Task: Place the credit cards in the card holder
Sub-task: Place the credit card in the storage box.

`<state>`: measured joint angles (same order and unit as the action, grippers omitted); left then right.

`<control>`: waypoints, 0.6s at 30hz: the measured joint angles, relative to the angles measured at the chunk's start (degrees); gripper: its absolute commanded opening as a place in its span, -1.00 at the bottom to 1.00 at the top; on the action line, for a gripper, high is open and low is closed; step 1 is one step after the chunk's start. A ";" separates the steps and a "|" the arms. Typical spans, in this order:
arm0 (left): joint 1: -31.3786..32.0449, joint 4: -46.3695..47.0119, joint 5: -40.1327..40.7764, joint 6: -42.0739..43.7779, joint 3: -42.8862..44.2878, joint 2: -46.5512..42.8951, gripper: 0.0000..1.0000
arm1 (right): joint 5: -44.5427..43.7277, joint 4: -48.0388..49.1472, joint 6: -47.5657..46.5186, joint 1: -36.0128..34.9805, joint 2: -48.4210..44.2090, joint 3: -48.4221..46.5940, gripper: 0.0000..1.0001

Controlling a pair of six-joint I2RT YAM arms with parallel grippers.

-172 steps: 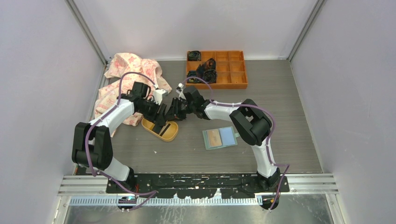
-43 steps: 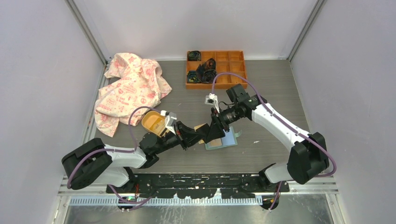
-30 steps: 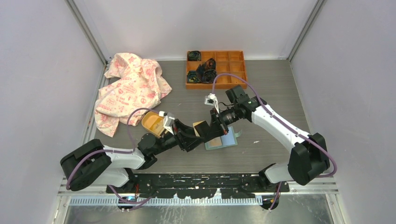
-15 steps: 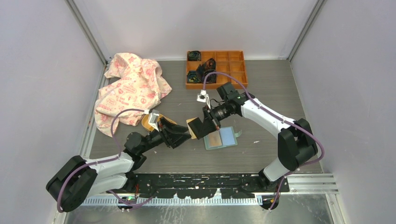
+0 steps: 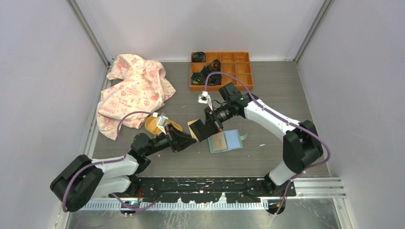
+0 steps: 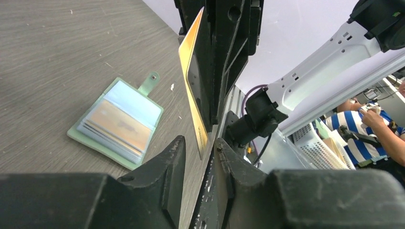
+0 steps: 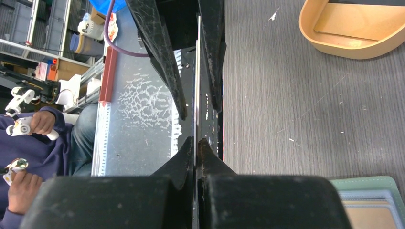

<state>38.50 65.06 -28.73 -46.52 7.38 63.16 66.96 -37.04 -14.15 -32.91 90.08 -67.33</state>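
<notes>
Right gripper (image 7: 196, 142): fingers shut tight on one edge of an orange card (image 6: 190, 52), which was held on edge above the table (image 5: 267, 95). Left gripper (image 6: 200, 145): fingers part-way apart, straddling the card's free end, with a slit of gap showing on one side, so not clamped. Change from a second before: both grippers and the card had then stood nearer the holder, the card over its left edge. Since then the pair had shifted left, and the card hung between dish and holder, clear of both. Holder, dish, cloth and tray lay where they had been. Writing: the card was seen too edge-on to read, and the cloth's pink print was too small to make out. Holder (image 6: 148, 85): mint green, lying open and flat on the table to the right of the grippers, snap tab out, with cards (image 6: 117, 126) in its clear sleeves. Dish (image 7: 353, 45): yellow-orange, on the table just left of the left gripper. Cloth (image 5: 133, 88): crumpled at far left. Tray (image 5: 241, 81): orange, at the far edge, with dark items in its left compartments.
</notes>
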 measured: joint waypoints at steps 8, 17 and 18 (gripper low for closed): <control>0.00 8.79 -3.15 -3.19 0.92 8.66 -1.00 | -0.26 -0.13 -0.11 -0.35 0.04 0.00 -0.98; -1.75 10.36 -5.46 -4.17 0.87 8.24 -1.00 | 0.48 -0.98 -2.10 -0.15 0.04 -0.81 -0.98; -2.21 10.03 -5.79 -4.22 0.66 7.21 -1.00 | 0.66 -0.92 -2.40 -0.22 0.04 -1.07 -0.98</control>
<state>36.29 75.09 -34.52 -50.74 8.03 70.37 67.61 -37.95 -16.56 -33.12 90.13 -68.40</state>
